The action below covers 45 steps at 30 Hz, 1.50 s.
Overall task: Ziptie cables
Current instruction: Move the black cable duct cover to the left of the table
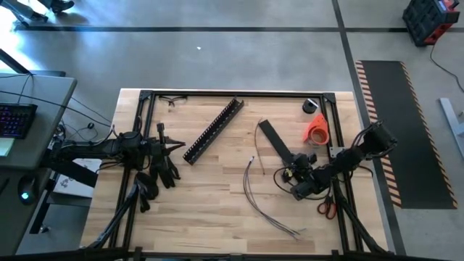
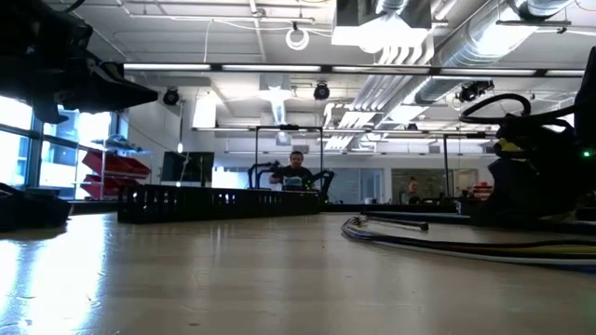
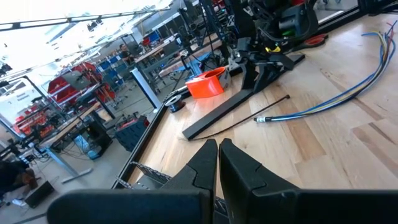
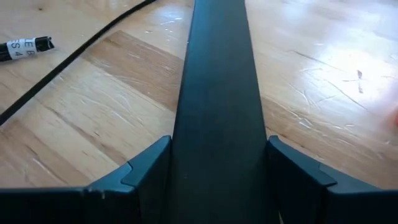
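Observation:
The cables (image 1: 255, 190) are a loose bundle of thin wires lying on the wooden table, curving from near the middle to the near edge; they also show in the low view (image 2: 438, 244) and the left wrist view (image 3: 348, 93). My right gripper (image 1: 293, 172) is low at the near end of a flat black strip (image 1: 274, 139), beside the cables, shut on that strip. My left gripper (image 3: 218, 163) is shut on nothing and hovers at the table's left (image 1: 174, 148), pointing toward the right arm. My right gripper has the flat black strip between its two fingers (image 4: 149, 163), one on each long edge, near the strip's near end (image 4: 217, 155). The fingers lie along the strip and point down its length. The strip runs away from the gripper, flat on the table.
A long black slotted channel (image 1: 214, 130) lies slanted at the far middle. An orange tape roll (image 1: 315, 130) and a small black roll (image 1: 312, 106) sit at the far right, scissors (image 1: 326, 209) at the near right. A thin black tie (image 3: 249, 121) lies beside the strip.

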Tool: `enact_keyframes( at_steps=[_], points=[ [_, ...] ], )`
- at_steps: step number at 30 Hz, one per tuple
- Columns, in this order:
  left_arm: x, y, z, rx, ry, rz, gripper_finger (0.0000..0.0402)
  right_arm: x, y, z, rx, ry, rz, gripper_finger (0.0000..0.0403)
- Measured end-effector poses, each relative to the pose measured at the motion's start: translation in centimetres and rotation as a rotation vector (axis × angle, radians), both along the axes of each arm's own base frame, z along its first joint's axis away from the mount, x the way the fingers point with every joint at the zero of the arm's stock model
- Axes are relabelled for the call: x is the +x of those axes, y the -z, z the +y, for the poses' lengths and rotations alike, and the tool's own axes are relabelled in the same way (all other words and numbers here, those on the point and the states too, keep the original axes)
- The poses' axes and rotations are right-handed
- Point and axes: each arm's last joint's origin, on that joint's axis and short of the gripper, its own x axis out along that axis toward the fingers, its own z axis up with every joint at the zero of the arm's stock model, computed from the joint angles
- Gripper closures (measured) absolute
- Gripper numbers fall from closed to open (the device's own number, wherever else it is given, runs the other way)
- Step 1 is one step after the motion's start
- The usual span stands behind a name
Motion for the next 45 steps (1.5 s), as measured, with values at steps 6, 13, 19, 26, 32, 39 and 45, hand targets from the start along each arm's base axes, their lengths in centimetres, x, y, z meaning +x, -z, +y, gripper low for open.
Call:
enact_keyframes(
  at_steps=[6,13,19,26,32,39,45],
  points=[
    [0.0,0.0,0.0,0.001,0.000,-0.001,0.0402,0.0,-0.7,0.0,0.024,-0.008,-0.022,0.0194],
    [0.0,0.0,0.0,0.002,-0.001,-0.004,0.0402,0.4,-3.0,0.3,0.016,-0.104,-0.061,0.0194],
    [0.0,0.0,0.0,0.001,-0.001,-0.005,0.0402,0.6,-4.9,0.2,-0.039,-0.147,-0.128,0.0194],
    [0.0,0.0,0.0,0.001,0.000,-0.006,0.0402,3.3,-7.8,1.1,-0.026,-0.438,-0.202,0.0194],
    [0.0,0.0,0.0,0.001,0.000,-0.001,0.0402,7.1,-10.8,-0.3,-0.025,-0.813,-0.327,0.0194],
    [0.0,-0.1,0.0,-0.030,0.000,-0.020,0.0402,12.6,-12.8,-2.3,0.006,-1.194,-0.262,0.0194],
    [0.1,-1.0,-0.3,-0.283,0.111,-0.140,0.0402,18.9,-11.9,-3.5,0.024,-1.460,-0.094,0.0194]
  ],
)
